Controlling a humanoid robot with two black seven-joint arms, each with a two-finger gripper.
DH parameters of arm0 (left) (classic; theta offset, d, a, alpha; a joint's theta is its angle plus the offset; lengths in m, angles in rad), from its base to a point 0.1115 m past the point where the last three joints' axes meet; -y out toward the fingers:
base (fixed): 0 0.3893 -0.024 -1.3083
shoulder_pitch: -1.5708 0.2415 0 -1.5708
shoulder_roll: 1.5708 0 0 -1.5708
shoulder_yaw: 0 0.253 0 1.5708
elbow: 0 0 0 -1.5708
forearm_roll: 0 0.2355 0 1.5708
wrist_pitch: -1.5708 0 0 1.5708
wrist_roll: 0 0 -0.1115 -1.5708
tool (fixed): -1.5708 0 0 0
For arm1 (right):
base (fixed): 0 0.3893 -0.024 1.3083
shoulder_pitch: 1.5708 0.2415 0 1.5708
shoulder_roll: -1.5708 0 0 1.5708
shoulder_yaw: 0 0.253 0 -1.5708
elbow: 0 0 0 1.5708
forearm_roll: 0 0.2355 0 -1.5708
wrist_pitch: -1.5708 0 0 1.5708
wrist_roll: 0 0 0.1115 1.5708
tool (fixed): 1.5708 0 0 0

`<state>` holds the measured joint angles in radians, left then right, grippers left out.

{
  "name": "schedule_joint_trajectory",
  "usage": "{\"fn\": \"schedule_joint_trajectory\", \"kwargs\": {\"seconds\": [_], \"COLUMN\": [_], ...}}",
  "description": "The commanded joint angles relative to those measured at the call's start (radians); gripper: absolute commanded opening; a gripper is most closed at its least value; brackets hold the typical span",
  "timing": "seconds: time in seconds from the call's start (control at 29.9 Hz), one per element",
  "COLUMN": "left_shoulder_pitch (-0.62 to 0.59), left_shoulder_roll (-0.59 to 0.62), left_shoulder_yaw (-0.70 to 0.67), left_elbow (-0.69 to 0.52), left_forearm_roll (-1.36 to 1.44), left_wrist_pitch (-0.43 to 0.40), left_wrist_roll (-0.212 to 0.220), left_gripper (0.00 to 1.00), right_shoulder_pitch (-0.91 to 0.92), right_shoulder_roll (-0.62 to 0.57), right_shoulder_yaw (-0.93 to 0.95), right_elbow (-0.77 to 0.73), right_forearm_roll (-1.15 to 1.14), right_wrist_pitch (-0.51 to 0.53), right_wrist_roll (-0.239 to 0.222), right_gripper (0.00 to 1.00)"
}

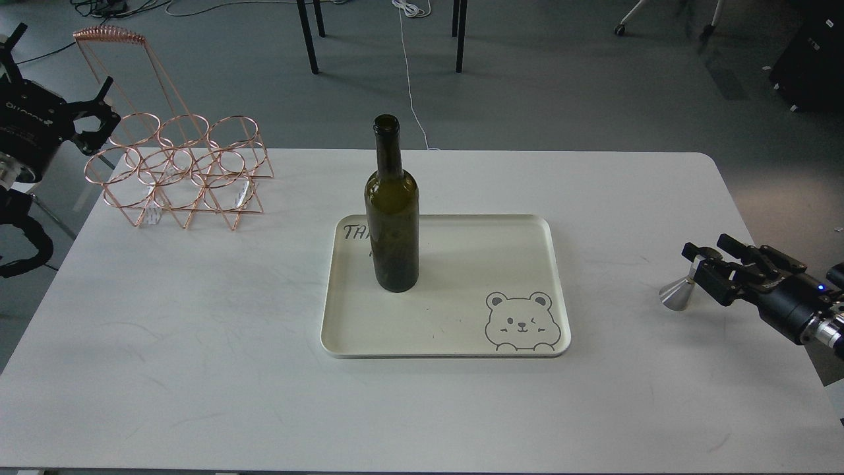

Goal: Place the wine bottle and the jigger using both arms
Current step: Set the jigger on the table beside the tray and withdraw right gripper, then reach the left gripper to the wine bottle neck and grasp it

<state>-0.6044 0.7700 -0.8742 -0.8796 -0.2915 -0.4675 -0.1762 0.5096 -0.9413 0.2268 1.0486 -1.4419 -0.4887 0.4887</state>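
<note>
The wine bottle (392,211) is dark olive-green and stands upright on the left part of the cream tray (461,323) at the table's middle. The jigger (676,295) is near the table's right edge; only its lower steel cone shows, tilted, and its upper part is hidden between the fingers. My right gripper (700,264) comes in from the right edge and is shut on the jigger, low over the table. My left gripper (104,109) is at the far left, open and empty, beside the copper rack and far from the bottle.
A copper wire bottle rack (178,168) stands at the table's back left corner. The tray has a bear drawing (523,321) at its front right. Chair legs and cables are on the floor behind the white table (198,343).
</note>
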Motion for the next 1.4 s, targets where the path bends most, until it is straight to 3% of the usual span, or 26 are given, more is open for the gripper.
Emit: {"fn": "schedule_joint_trajectory", "kwargs": {"seconds": [0.0,0.07,0.3,0.5,0.7,0.9,1.1,1.37], "left_shoulder_pitch": [0.0,0.0,0.0,0.003,-0.005,-0.112,-0.133,-0.135], "left_shoulder_roll": [0.043,0.072,0.248,0.457,0.557,0.468,0.322,0.108], "left_shoulder_yaw": [0.001,0.006,0.127,0.152,0.135,0.146,0.147,0.149], "left_elbow": [-0.045,-0.074,-0.251,-0.494,-0.722,-0.822,-0.822,-0.825], "left_forearm_roll": [0.0,0.0,0.038,0.374,0.605,1.07,1.613,1.974], "left_wrist_pitch": [0.001,0.001,-0.009,-0.021,-0.02,0.122,0.136,0.156], "left_wrist_roll": [0.0,0.003,0.017,0.0,0.0,0.011,0.009,0.004], "left_gripper": [0.98,0.98,0.98,0.98,0.98,0.98,0.98,0.97], "right_shoulder_pitch": [-0.022,-0.037,-0.008,0.144,0.286,0.32,0.331,0.355], "right_shoulder_roll": [-0.076,-0.109,-0.126,-0.108,0.059,0.236,0.299,0.306], "right_shoulder_yaw": [-0.004,-0.006,0.003,0.011,0.013,0.184,0.351,0.375], "right_elbow": [0.054,0.074,0.059,0.038,-0.169,-0.416,-0.567,-0.604], "right_forearm_roll": [0.064,0.125,0.383,0.524,0.715,0.889,1.063,1.334], "right_wrist_pitch": [0.0,0.0,0.0,0.008,0.189,0.487,0.743,0.868], "right_wrist_roll": [0.0,0.0,0.0,0.0,0.0,0.0,0.0,0.0], "right_gripper": [0.86,0.94,0.94,0.95,0.96,0.96,0.96,0.96]}}
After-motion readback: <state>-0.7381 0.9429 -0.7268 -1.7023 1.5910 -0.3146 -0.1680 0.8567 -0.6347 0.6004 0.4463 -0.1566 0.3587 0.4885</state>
